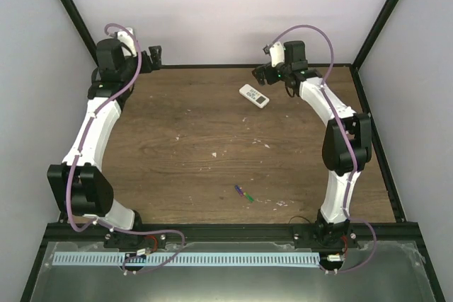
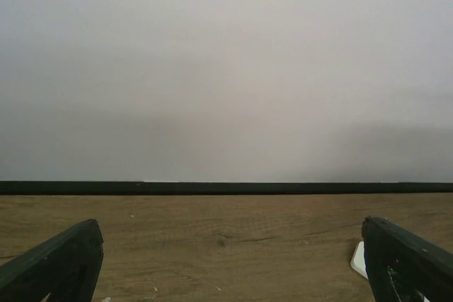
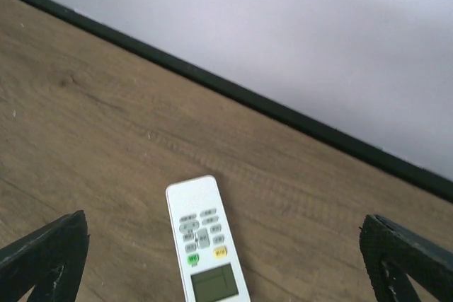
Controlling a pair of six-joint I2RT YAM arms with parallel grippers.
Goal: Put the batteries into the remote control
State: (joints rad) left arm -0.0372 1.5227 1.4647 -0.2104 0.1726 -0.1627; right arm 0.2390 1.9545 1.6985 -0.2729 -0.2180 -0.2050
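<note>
The remote control (image 1: pixel 254 95) lies face up on the wooden table at the back, right of centre. In the right wrist view the remote (image 3: pixel 205 245) shows its display and buttons. My right gripper (image 1: pixel 260 74) hovers just behind it, open and empty, and its fingers stand wide on either side of the remote in the wrist view (image 3: pixel 223 245). The two batteries lie together near the front middle, one purple-blue (image 1: pixel 239 189) and one green (image 1: pixel 249 197). My left gripper (image 1: pixel 152 58) is at the back left corner, open and empty (image 2: pixel 230 245).
A black rail (image 1: pixel 212 66) runs along the table's back edge below the pale wall, and black posts stand at the corners. A white corner of something (image 2: pixel 359 259) shows beside the left gripper's right finger; I cannot tell what it is.
</note>
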